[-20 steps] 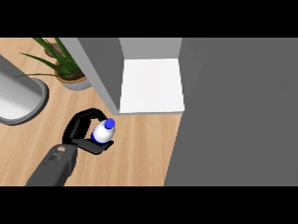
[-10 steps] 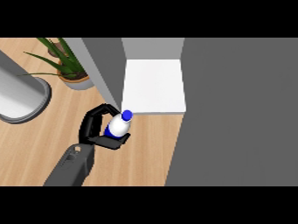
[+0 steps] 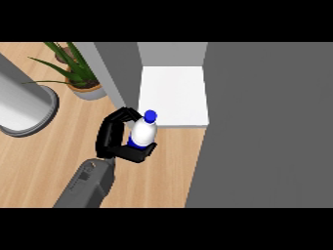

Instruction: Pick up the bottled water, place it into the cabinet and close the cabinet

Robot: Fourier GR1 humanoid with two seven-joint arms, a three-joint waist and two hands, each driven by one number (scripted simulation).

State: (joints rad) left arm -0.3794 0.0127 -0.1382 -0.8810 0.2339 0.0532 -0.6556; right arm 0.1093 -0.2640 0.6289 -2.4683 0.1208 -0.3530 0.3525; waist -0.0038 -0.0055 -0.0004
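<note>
Wood-grain counter [image 3: 39, 166] in a warm light brown fills the left part of the head view, seen from steeply above. 1 grey forearm [image 3: 90, 183] comes in from the lower edge at the left and slants up and to the right. It ends in the black left hand [image 3: 111, 139], which is grasping the bottled water [image 3: 143, 131]: the palm lies against the bottle's left side, the fingers curl over its far side and the thumb wraps round its near side, low down. The bottle has a white body, a blue label partly hidden by the hand, and a round blue cap. It leans a little, with the cap pointing up and to the right. It sits over the wood just in front of the cabinet [image 3: 175, 95], and its cap lies at the front left corner of the cabinet's white shelf floor; whether the bottle rests on the counter or is held above it cannot be told from this angle. The white floor shows as a pale rectangle, with a grey wall on its left and another at the back. A broad dark grey panel [image 3: 277, 122] covers the whole right side of the view, running from top to bottom right beside the white floor. Left of the cabinet wall stands a potted plant [image 3: 75, 73] with long, pointed green leaves in a grey pot. Further left, a large pale grey cylinder [image 3: 10, 102] on a round ringed base stands on the counter, well apart from the hand.
</note>
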